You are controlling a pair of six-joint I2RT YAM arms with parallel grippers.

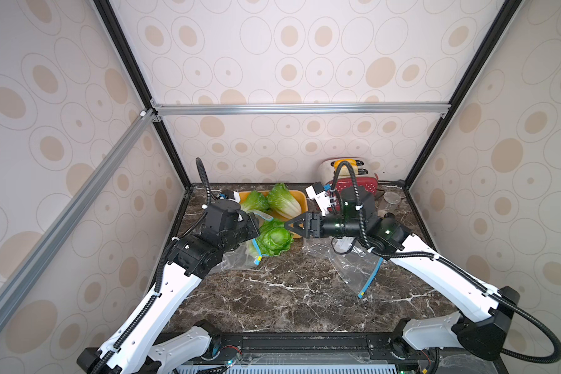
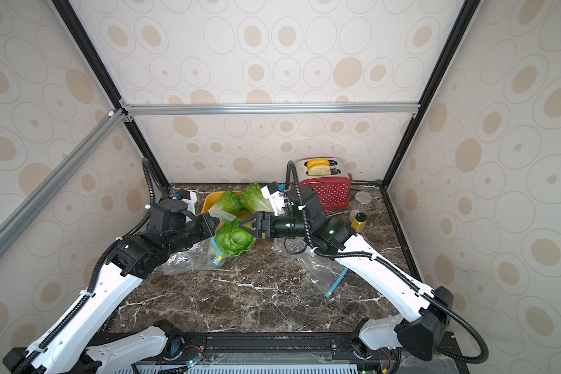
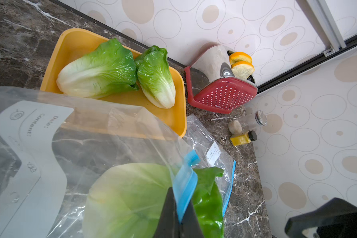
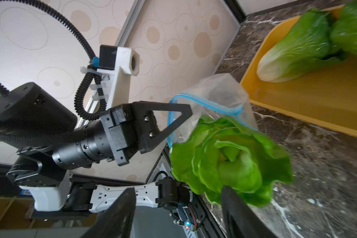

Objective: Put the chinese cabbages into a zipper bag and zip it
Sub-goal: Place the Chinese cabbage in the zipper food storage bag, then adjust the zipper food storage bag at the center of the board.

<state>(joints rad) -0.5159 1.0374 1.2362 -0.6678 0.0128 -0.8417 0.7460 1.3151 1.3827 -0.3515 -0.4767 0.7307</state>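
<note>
Plastic bag pinched at blue strip by left hand. Right hand wide, gripping nothing. Cabbage half in: may slide out if pinch slips.

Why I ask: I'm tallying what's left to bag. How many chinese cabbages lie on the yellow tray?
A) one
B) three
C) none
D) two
D: two chinese cabbages lie side by side on the yellow tray; the third sticks partway out of the zipper bag pinched by the left gripper.
</note>
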